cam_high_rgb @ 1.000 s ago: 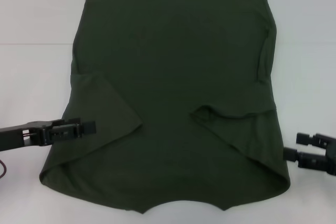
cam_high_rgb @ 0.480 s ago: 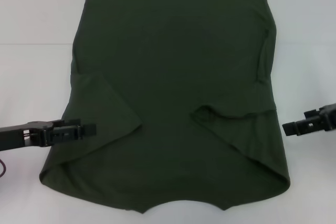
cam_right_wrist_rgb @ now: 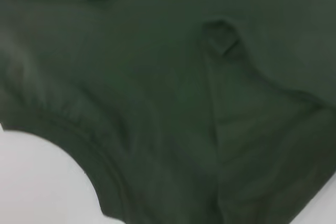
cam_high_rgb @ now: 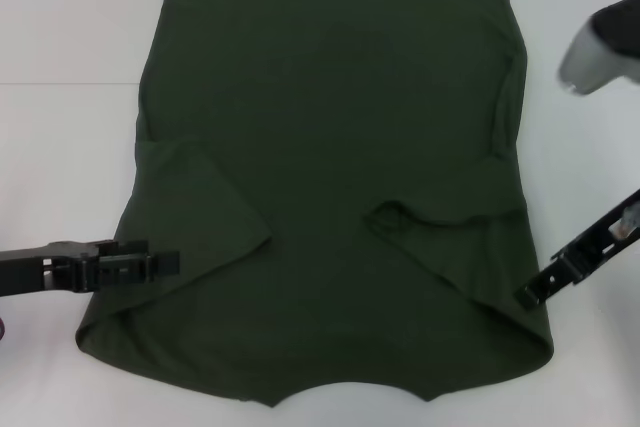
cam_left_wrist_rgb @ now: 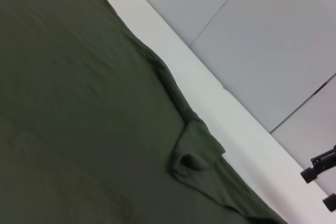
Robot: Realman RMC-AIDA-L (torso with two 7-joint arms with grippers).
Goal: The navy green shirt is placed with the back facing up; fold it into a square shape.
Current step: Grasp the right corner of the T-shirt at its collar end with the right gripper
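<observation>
R gripper (cam_high_rgb: 530, 292) tip at the near-right edge of the navy green shirt (cam_high_rgb: 330, 147), L gripper (cam_high_rgb: 165, 263) over its near-left sleeve, both jaws wide open; shirt flat mid-table (cam_high_rgb: 60, 147), sleeves tucked in, prob. setting up next fold.

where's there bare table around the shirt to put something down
Bare white table lies on the left of the navy green shirt, above the left gripper. A narrower strip runs on the right, between the shirt's edge and the right gripper. It is tightest at both near corners, where the grippers sit.
</observation>
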